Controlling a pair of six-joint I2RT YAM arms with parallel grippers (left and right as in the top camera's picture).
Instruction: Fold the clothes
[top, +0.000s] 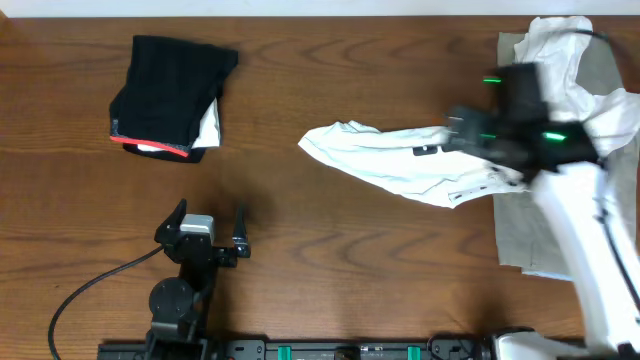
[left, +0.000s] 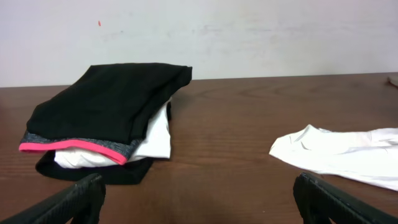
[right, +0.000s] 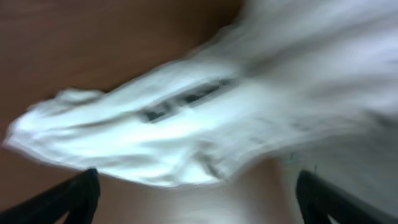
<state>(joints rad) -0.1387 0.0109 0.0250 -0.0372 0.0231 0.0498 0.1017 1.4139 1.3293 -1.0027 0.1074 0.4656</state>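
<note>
A white T-shirt (top: 390, 160) with small black print lies stretched out on the table, from the middle to the right. Its right part is bunched over a grey-beige garment (top: 520, 235). My right gripper (top: 455, 128) hovers over the shirt's right half. In the right wrist view the right gripper (right: 199, 202) is open, with the blurred shirt (right: 186, 124) just ahead and nothing between the fingers. A folded black, red-edged garment (top: 170, 85) lies at the far left. My left gripper (top: 210, 212) stands open and empty near the front edge, facing that black stack (left: 106, 106).
A folded white piece (left: 155, 140) is tucked inside the black stack. Bare wooden table (top: 330, 250) lies between the two arms. A black cable (top: 90, 285) runs from the left gripper. A pale wall (left: 249, 31) stands behind the table's far edge.
</note>
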